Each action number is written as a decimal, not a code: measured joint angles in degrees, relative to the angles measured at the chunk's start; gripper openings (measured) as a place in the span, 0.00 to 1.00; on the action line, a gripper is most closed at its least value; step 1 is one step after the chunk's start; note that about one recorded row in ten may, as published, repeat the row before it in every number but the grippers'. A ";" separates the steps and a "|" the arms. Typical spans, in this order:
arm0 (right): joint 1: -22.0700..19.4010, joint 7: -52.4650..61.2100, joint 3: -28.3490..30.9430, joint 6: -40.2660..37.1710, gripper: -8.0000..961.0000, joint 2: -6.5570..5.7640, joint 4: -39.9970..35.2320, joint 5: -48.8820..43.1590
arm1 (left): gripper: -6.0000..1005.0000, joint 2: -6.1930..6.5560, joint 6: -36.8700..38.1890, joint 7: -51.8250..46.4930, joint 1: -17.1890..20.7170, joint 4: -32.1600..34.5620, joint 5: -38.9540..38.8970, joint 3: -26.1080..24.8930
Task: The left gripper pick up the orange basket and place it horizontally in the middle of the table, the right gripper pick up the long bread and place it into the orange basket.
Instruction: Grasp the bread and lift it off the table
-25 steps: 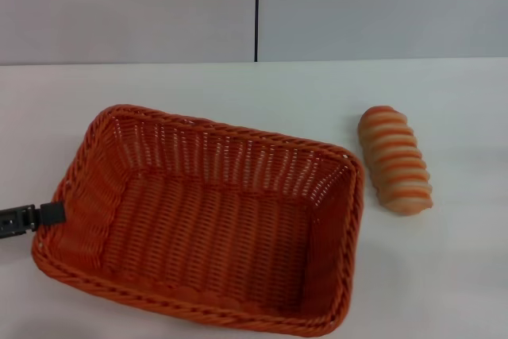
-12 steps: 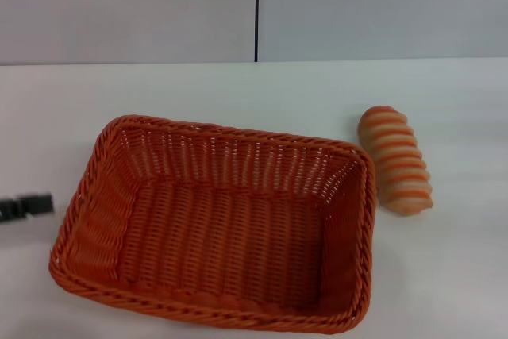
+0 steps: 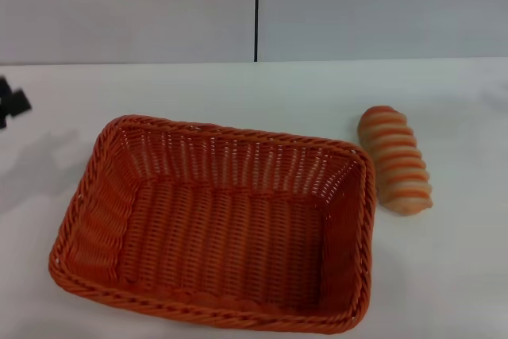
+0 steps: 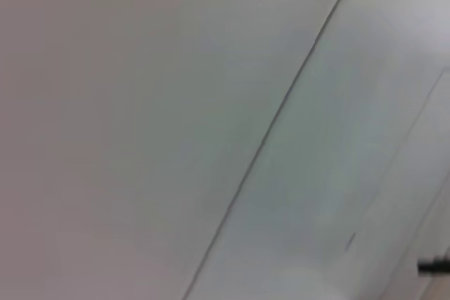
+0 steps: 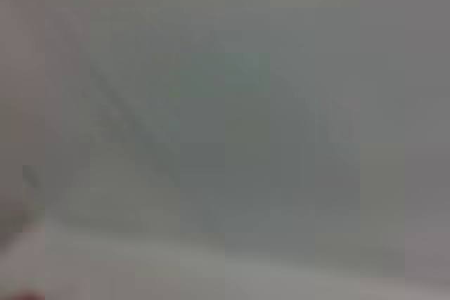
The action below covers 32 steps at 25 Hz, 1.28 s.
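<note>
While only a small black tip of the left gripper shows at the far left edge of the head view, raised above the table and well apart from the orange basket, its fingers are spread. The right gripper is out of sight in every view. The basket sits open side up on the table, lying roughly crosswise near the middle, with nothing inside it. The long bread lies on the table just beside the basket's right end, right up against its rim. Nothing lies between bread and basket. The wrist views show only blurred pale surfaces.
</note>
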 joint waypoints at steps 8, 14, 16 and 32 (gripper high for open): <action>11.31 6.75 -15.49 -0.36 0.55 -1.12 -0.05 -16.53 | 0.79 -2.71 -0.18 11.42 -0.95 -6.76 -9.00 0.45; 13.89 9.47 -22.96 4.21 0.55 0.96 -0.26 -17.83 | 0.79 -4.64 -0.08 12.40 -1.73 -6.85 -8.67 0.92; 14.38 9.91 -24.70 6.42 0.55 2.14 -0.28 -18.00 | 0.79 -4.92 -0.13 12.41 -1.82 -6.87 -8.57 1.47; 15.61 10.28 -35.91 15.12 0.72 9.71 4.97 -18.18 | 0.79 -5.23 -0.43 12.55 -3.11 -8.33 -8.52 2.74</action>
